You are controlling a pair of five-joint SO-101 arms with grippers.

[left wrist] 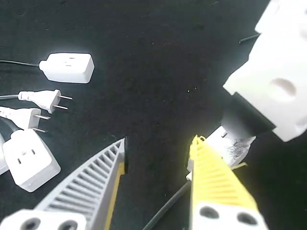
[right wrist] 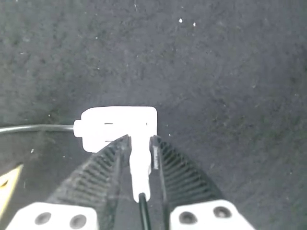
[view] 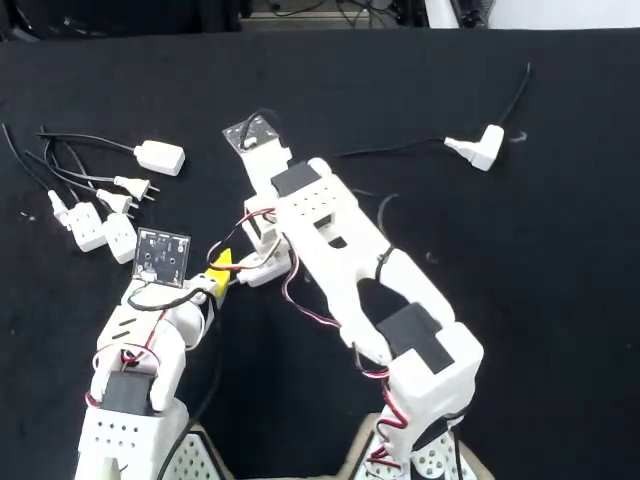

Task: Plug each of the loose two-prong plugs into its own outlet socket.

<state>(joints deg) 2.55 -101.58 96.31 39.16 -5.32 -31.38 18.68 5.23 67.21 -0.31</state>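
Right fingers [right wrist: 103, 167] clamped on a white plug [right wrist: 140, 167]; plug's front end meets a white socket [right wrist: 117, 125] lying on the black tabletop [right wrist: 216, 57]. Cannot tell whether seated. Left fingers [left wrist: 211, 177] part open, just beside that socket. Two loose plugs [left wrist: 45, 99] and spare sockets [left wrist: 67, 67] lie well apart from the socket, past the left fingers.

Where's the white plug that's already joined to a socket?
In the high view, the white plug already joined to a socket lies far right on the black table, well apart from the right arm.
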